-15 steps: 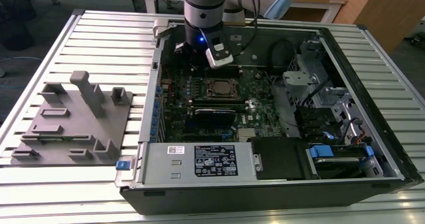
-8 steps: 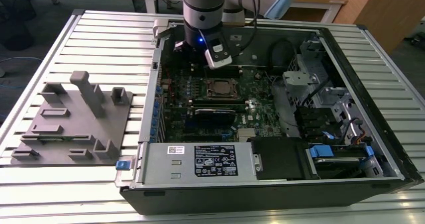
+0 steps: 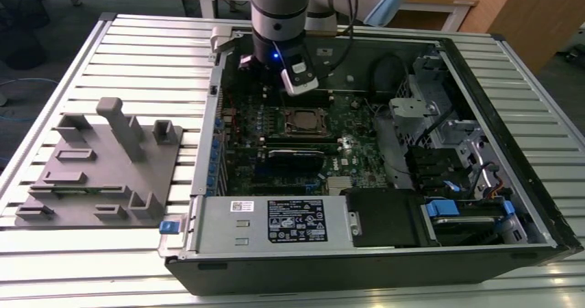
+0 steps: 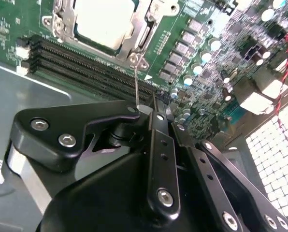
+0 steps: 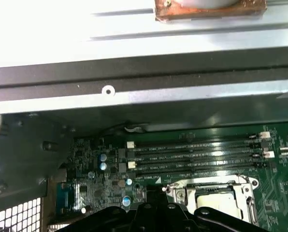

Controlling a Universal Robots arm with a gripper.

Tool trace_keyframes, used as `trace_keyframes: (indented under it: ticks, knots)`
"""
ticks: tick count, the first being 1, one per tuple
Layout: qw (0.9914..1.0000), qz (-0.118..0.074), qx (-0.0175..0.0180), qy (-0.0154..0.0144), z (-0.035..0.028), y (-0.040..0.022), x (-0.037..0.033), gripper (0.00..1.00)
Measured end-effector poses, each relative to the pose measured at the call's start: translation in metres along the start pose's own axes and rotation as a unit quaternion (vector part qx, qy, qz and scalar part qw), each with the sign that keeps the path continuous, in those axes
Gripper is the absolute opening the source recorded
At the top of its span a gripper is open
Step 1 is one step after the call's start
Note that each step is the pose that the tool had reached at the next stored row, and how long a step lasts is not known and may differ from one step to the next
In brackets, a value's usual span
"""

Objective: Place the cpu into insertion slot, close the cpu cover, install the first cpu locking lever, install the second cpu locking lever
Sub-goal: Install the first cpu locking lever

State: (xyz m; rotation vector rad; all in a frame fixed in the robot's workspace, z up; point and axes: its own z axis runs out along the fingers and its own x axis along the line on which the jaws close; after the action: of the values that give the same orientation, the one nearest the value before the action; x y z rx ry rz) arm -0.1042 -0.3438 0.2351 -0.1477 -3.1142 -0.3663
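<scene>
- The gripper looks pressed together on the free end of a thin wire locking lever. The wire runs from the fingertips to a small loop right at the socket corner. I can't tell whether it's the first lever or the second.
- The cpu is already sitting in the insertion slot, dull silver top up. The cpu cover looks to be lying down around it, though I can't see if it's fully flat.
- In the exterior view the gripper hangs at roughly 12 o'clock of the socket, inside the open computer case. The grey fixture tray is well off at 9 o'clock.
- My biggest worry is that the pinch sits on a skinny round wire, right at its tip. If the arm swings on an arc that doesn't match the lever's hinge, the wire could slide out and spring back.
- The flip side is that squeezing hard and pulling off-axis could bend the lever, and then it won't tuck under its catch.
- If the cover isn't fully flat, levering down on it could load the chip unevenly and hurt the contacts underneath.
- Clearance is tight too. The memory slots sit just beside the socket and the capacitors are near the fingers. A low or wide sweep of the black finger linkage could clip either.
</scene>
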Motion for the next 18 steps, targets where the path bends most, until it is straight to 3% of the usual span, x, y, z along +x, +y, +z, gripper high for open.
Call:
trace_keyframes:
  ticks: [2, 4, 10, 18]
  knots:
    - [0.99995, 0.0, -0.0096, 0.0008, 0.0, -0.0002, 0.0001, 0.11]
    - [0.99991, 0.0, -0.0132, 0.0012, 0.0, -0.0002, 0.0001, 0.11]
    - [0.99991, 0.0, -0.0135, 0.0012, 0.0001, 0.0001, -0.0037, 0.11]
    - [0.99991, 0.0, -0.0135, 0.0012, 0.0008, 0.0021, -0.0258, 0.11]
